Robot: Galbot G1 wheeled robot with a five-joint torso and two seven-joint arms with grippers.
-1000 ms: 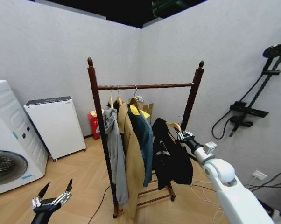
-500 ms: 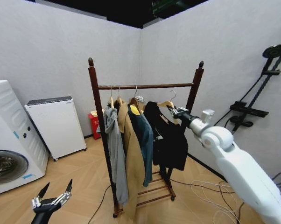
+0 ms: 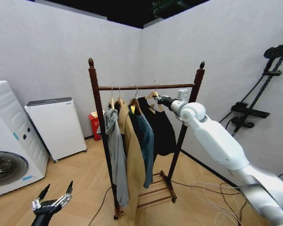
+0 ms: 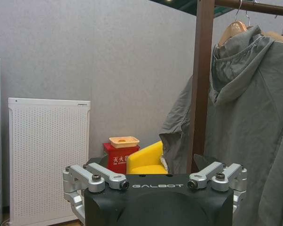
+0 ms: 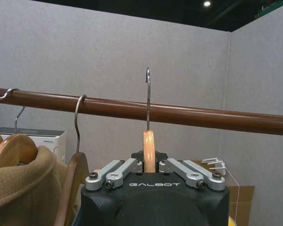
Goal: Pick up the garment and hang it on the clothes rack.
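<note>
Right gripper point(image 3: 159, 100): clamped on the jacket's point(image 3: 161, 127) hanger point(image 5: 149, 150), hook raised above the rail point(image 5: 188, 117).
Left gripper point(image 3: 52, 200): spread wide, holding nothing, low down.

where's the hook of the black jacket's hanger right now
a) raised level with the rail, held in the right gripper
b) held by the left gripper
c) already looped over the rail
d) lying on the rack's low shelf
a: the right gripper clamps the wooden hanger, and its hook stands upright across the rail, its tip above it.
</note>
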